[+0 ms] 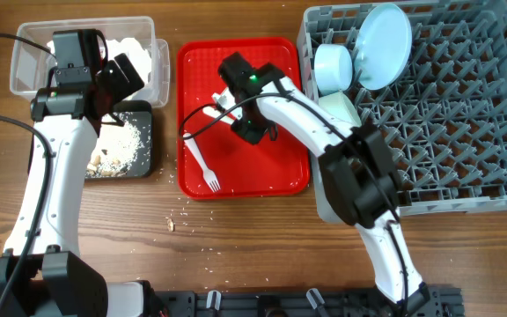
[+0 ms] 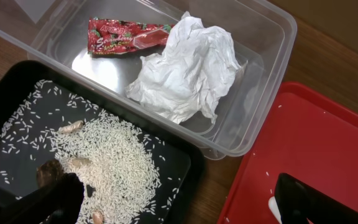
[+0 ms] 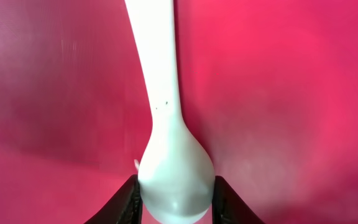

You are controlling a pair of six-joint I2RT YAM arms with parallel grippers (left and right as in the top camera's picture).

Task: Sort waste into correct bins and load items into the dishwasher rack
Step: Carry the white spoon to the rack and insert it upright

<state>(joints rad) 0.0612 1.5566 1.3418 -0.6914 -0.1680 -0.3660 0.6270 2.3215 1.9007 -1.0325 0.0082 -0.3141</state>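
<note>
My right gripper (image 1: 240, 113) (image 3: 176, 200) is shut on the bowl of the white spoon (image 3: 166, 124) (image 1: 213, 106), low over the flat red serving tray (image 1: 271, 158). The white fork (image 1: 203, 164) lies on that tray. My left gripper (image 1: 117, 77) (image 2: 179, 205) is open and empty above the bins. The clear tub (image 2: 263, 93) holds the red wrapper (image 2: 126, 34) and the tissue (image 2: 185, 65). The black tray (image 2: 185, 168) holds the rice scraps (image 2: 107, 155). The grey rack (image 1: 465, 132) holds the blue plate (image 1: 384, 44), the blue bowl (image 1: 333, 66) and the green bowl (image 1: 341, 107). The yellow cup is out of view.
A few rice grains lie on the wooden table (image 1: 174, 220) in front of the red tray. The clear tub (image 1: 25, 53) and black tray (image 1: 139, 167) sit at the far left, and the rack fills the right side.
</note>
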